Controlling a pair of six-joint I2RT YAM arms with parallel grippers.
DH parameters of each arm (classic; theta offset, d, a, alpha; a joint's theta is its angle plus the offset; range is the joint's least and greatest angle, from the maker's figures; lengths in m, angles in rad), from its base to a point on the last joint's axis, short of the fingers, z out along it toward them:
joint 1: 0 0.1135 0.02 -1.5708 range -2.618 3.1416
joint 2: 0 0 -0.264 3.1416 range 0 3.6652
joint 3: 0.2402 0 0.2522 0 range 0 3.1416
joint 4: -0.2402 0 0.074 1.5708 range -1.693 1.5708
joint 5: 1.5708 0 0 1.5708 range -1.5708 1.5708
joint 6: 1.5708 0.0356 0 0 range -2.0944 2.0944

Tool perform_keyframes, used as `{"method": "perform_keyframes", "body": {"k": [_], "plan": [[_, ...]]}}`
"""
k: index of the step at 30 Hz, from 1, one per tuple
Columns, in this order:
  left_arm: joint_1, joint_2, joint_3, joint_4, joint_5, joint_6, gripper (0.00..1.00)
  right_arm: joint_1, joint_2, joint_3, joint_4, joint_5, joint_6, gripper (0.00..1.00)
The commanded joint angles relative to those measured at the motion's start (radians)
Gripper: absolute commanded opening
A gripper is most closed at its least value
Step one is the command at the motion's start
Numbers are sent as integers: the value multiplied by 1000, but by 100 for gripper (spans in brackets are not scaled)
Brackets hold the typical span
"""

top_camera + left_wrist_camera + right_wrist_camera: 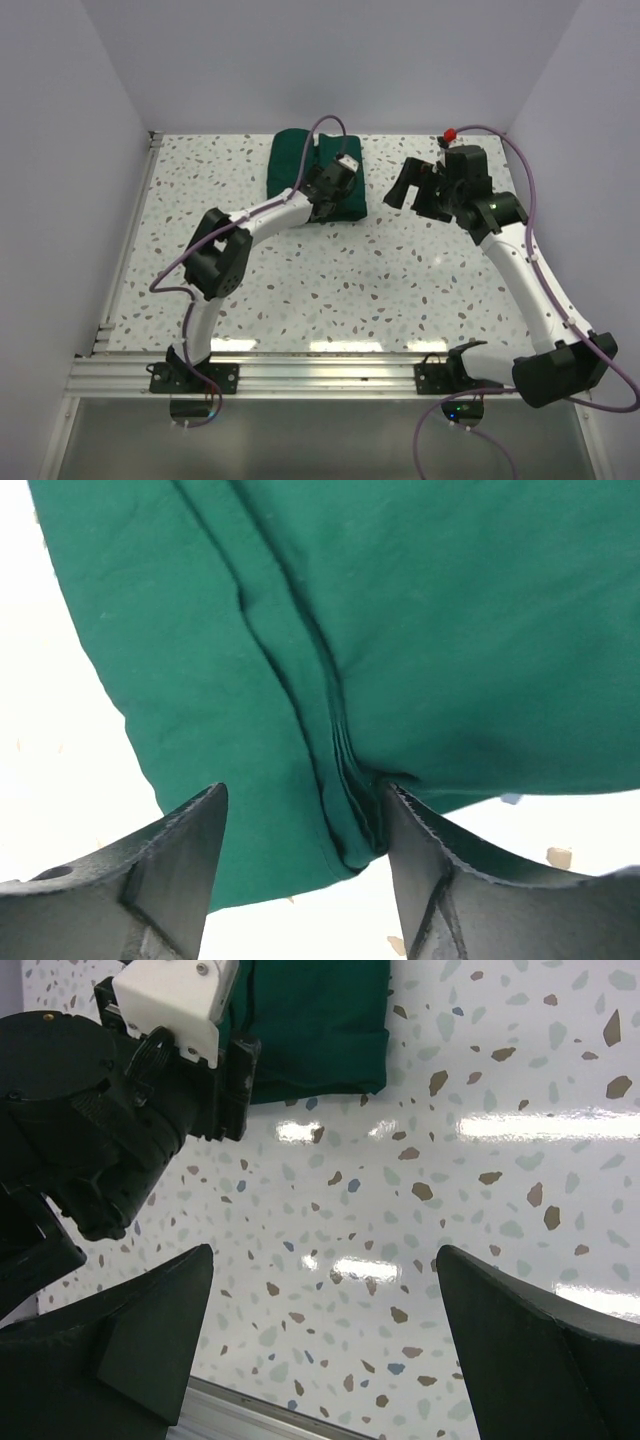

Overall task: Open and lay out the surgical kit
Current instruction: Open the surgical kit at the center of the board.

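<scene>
The folded dark green cloth (pixel 290 160) is seen lying flat at the far middle of the speckled tabletop (pixel 380 290). The left pincer (pixel 306 792) is lowered over the cloth's near right part. Its jaws are parted moderately, with the stacked fold edges set between the fingers and not clamped. Further right, the right pincer (pixel 325 1255) is held spread wide above the tabletop, near the cloth, with nothing gripped.

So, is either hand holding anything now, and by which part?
Nothing is gripped. The left hand stands open around an edge fold of the green cloth; the right hand is open above the table.
</scene>
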Motion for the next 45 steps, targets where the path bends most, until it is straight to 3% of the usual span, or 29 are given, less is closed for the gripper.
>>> {"method": "perform_keyframes", "body": {"k": [1, 7, 10, 13, 14, 16, 21, 30, 33, 34, 36, 41, 45], "plan": [[40, -53, -28, 25, -63, -13, 65, 2, 12, 25, 1, 1, -19, 98], [75, -138, -91, 39, -61, -21, 65, 2, 4, 2, 6, 7, -22, 98], [92, -139, -96, 39, -44, -28, 58, 2, 3, 2, 3, 9, -22, 98], [114, -133, -79, 36, -21, -65, 30, 2, 4, 5, 1, 9, -23, 98], [120, -133, -70, 34, -11, -82, 15, 3, 6, 6, 1, 6, -22, 98], [141, -141, -63, 32, 18, -122, 0, 3, 9, 6, 1, 4, -23, 98], [216, -216, -132, 36, 83, -251, 0, 3, 22, 9, 10, 6, -25, 98], [347, -489, -470, 43, -55, -565, 0, 14, 183, 146, 38, 6, -58, 98], [396, -550, -543, 34, -41, -630, 36, 17, 289, 248, 43, -23, -60, 97], [411, -564, -554, 26, -23, -656, 68, 19, 317, 269, 44, -34, -60, 97], [463, -564, -576, 14, 23, -682, 98, 23, 419, 315, 44, -69, -58, 96], [525, -488, -565, -43, 91, -699, 100, 57, 627, 543, 17, -112, -75, 94], [525, -516, -594, -27, 104, -693, 100, 106, 788, 793, -29, -88, -109, 94]]}}
